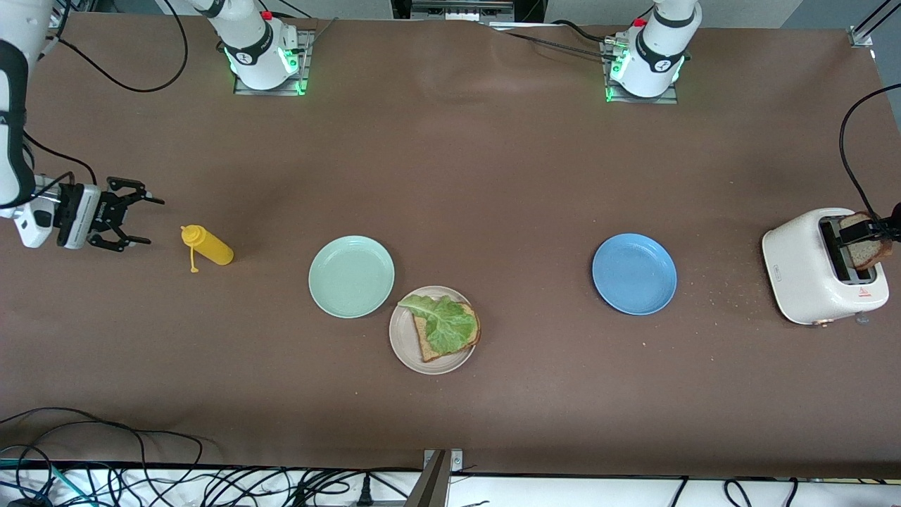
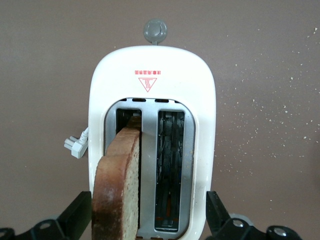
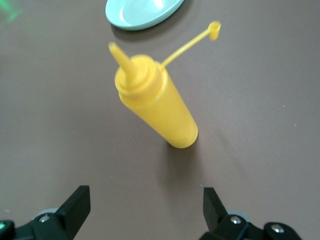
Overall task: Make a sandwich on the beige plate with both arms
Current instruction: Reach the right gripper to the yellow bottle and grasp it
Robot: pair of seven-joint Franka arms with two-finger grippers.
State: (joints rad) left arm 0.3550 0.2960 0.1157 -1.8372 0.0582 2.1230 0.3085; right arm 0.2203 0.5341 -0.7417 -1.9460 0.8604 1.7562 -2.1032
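Observation:
The beige plate [image 1: 401,341] holds one brown bread slice [image 1: 426,346] with a green lettuce leaf [image 1: 443,322] on top. A second bread slice [image 1: 860,248] [image 2: 117,195] stands up out of a slot of the white toaster [image 1: 802,271] [image 2: 152,75] at the left arm's end of the table. My left gripper [image 1: 885,228] [image 2: 147,212] hangs over the toaster, open, its fingers [image 2: 75,215] wide on either side of the slice and not touching it. My right gripper [image 1: 144,220] [image 3: 145,205] is open and empty, pointing at the yellow bottle.
A yellow squeeze bottle [image 1: 208,245] [image 3: 155,102] with its cap off on a tether stands toward the right arm's end. A mint-green plate [image 1: 351,276] [image 3: 142,12] lies near the beige plate. A blue plate [image 1: 634,274] lies between the beige plate and the toaster. Crumbs dot the table near the toaster.

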